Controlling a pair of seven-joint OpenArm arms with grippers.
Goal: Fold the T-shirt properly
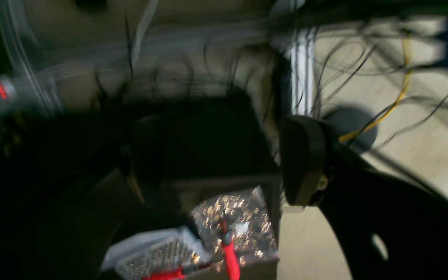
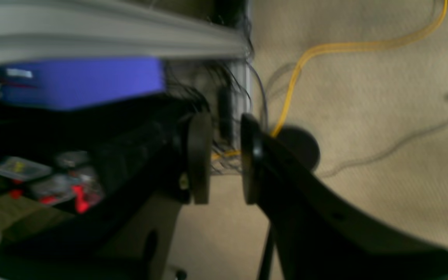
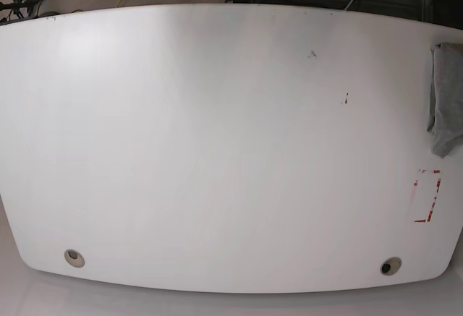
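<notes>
Left gripper (image 1: pixel 224 159): showing matte black throughout; one rounded, paddle-shaped pad (image 1: pixel 301 159) standing out clearly, a small brass-coloured screw sitting at its base; the other finger lying in shadow, blurred.
Right gripper (image 2: pixel 226 155): showing black, flat oval pads (image 2: pixel 200 155); curved black finger arms widening behind; oval cut-outs piercing the arms.

The T-shirt (image 3: pixel 446 97) is soft grey knit cloth; the table (image 3: pixel 217 150) is smooth, faintly glossy white.
</notes>
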